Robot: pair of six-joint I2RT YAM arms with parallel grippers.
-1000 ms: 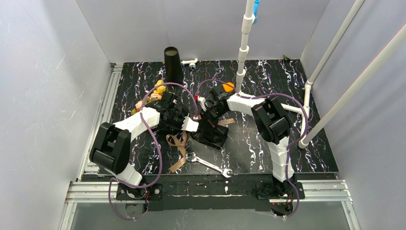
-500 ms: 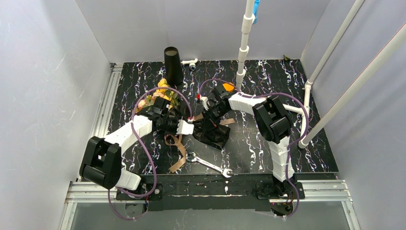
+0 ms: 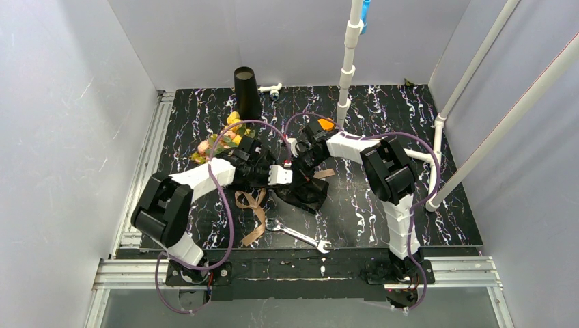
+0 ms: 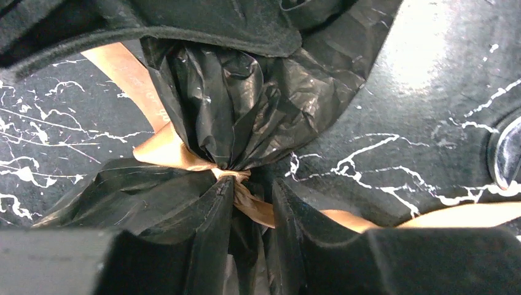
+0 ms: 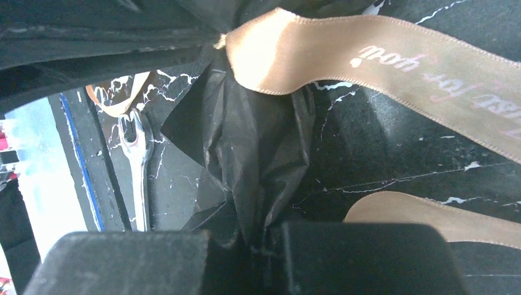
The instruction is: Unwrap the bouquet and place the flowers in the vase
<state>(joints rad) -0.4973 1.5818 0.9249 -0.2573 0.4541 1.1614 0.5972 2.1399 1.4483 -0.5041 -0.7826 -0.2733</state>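
1. The bouquet (image 3: 307,197) lies across the middle of the black marbled table (image 3: 423,205), between the two grippers. Its flowers (image 3: 232,130) show at the far-left end, pointing toward the vase (image 3: 246,92).
2. The vase stands upright at the far edge of the table, left of the white pipe post (image 3: 348,68) and apart from the flowers.
3. The wrapping paper (image 4: 246,104) is gathered at a knot of tan ribbon (image 5: 368,67), and its loose crinkled end spreads toward the near right.
4. The left gripper (image 4: 253,212) sits at that knot with its jaws a narrow way apart. A strip of ribbon and some paper run through the gap, and the fingers do not look pressed onto them.
5. The right gripper (image 5: 261,243) is closed tight on a fold of the wrapping paper, just right of the knot.
6. Loose ribbon tails trail toward the near edge. A silver wrench (image 3: 297,234) lies just beside them, nearer the arm bases.
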